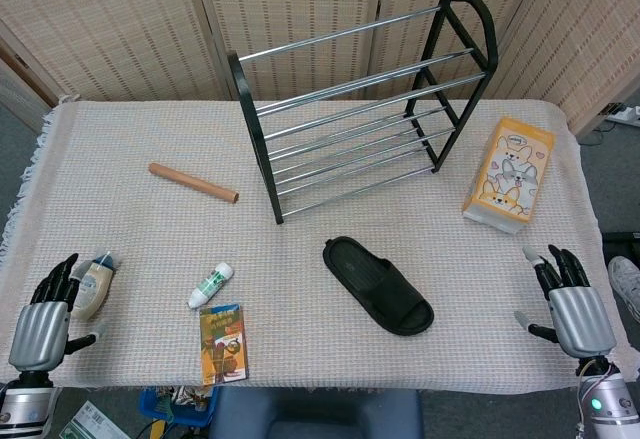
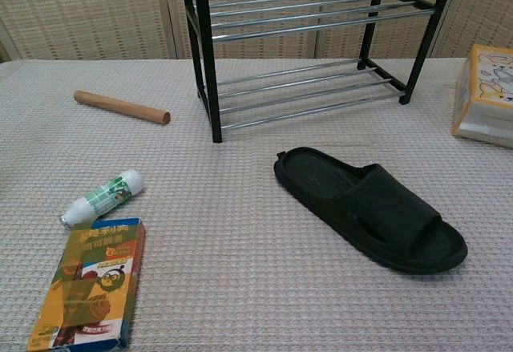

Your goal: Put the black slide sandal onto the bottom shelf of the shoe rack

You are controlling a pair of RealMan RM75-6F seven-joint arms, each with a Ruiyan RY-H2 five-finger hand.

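The black slide sandal point(image 1: 378, 285) point(image 2: 369, 207) lies flat on the woven cloth, in front of the shoe rack and a little to its right, heel end toward the rack. The black-framed shoe rack point(image 1: 365, 109) point(image 2: 304, 47) with chrome rails stands at the back middle; its bottom shelf point(image 2: 309, 99) carries nothing. My left hand point(image 1: 45, 317) hovers at the near left corner, fingers apart, holding nothing. My right hand point(image 1: 573, 306) hovers at the near right corner, fingers spread and empty, well right of the sandal. Neither hand shows in the chest view.
A wooden rod point(image 1: 193, 182) point(image 2: 121, 106) lies left of the rack. A small white tube point(image 1: 210, 285) point(image 2: 105, 197) and a snack packet point(image 1: 223, 342) point(image 2: 90, 282) sit front left. A small bottle point(image 1: 95, 282) lies by my left hand. An orange cartoon box point(image 1: 509, 173) point(image 2: 483, 95) stands right.
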